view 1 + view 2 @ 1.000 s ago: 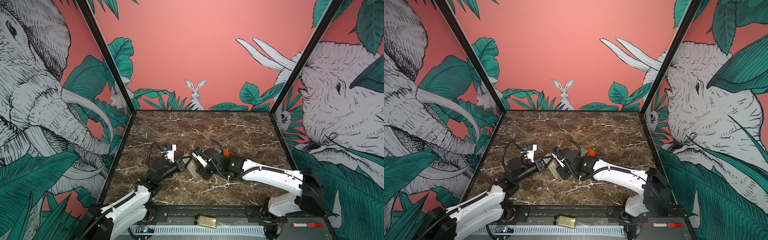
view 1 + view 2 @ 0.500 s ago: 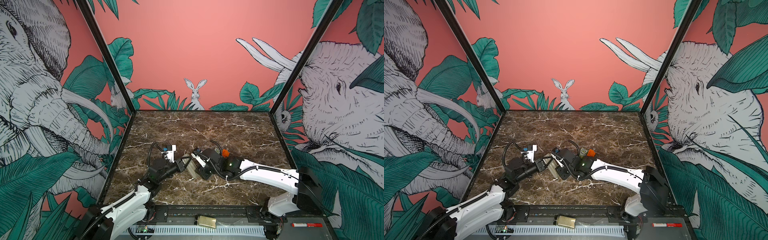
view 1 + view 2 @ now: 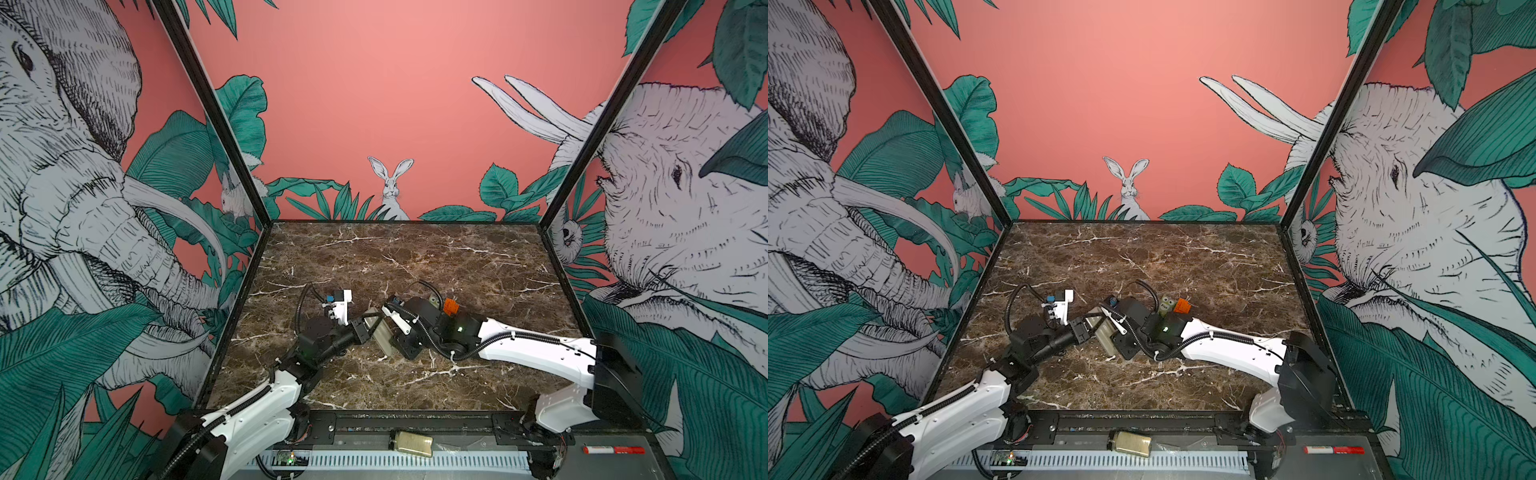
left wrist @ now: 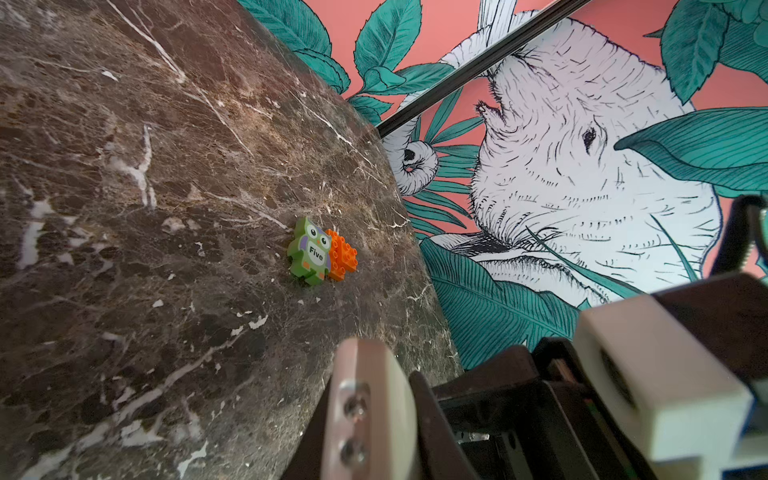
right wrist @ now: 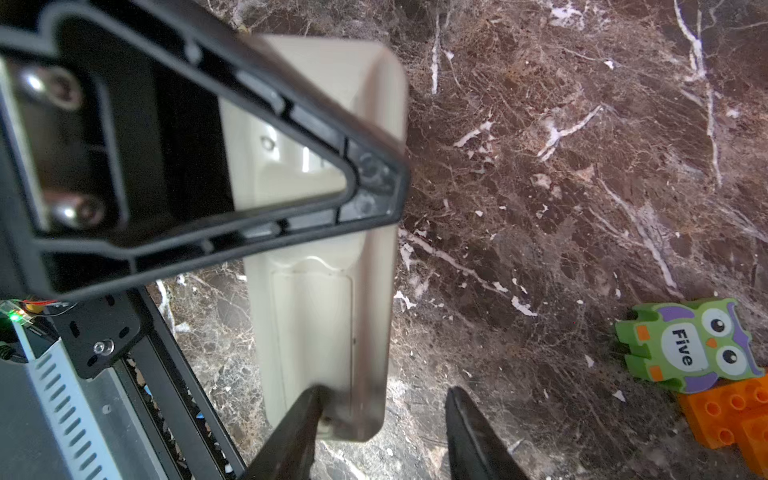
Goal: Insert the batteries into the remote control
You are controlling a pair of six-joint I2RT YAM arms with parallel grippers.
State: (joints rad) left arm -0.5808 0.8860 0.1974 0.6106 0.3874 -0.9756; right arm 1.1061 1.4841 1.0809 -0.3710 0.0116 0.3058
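One remote control (image 3: 381, 338), two pincers, mid-counter (image 3: 415, 257), a touch toward 6 o'clock! The left pincer (image 3: 368, 327) is clamped tight on the remote's side. The right pincer (image 5: 384, 392) stands half apart at its end, one finger (image 5: 299, 428) across a corner. The plain cream back shows, with a rectangular panel outlined on it. At its 2 o'clock, one green owl block (image 3: 1165, 303) touches one orange brick (image 3: 1182, 306), beyond the right arm (image 3: 1225, 353). One jar (image 3: 1129, 444) sits at 6 o'clock, past the counter's front edge.

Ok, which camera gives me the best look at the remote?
The right wrist view: the remote sits close up, its pale back large and fairly clear. Both top views show it only as a small pale slab, far off. In the left wrist view I can't make it out for certain.
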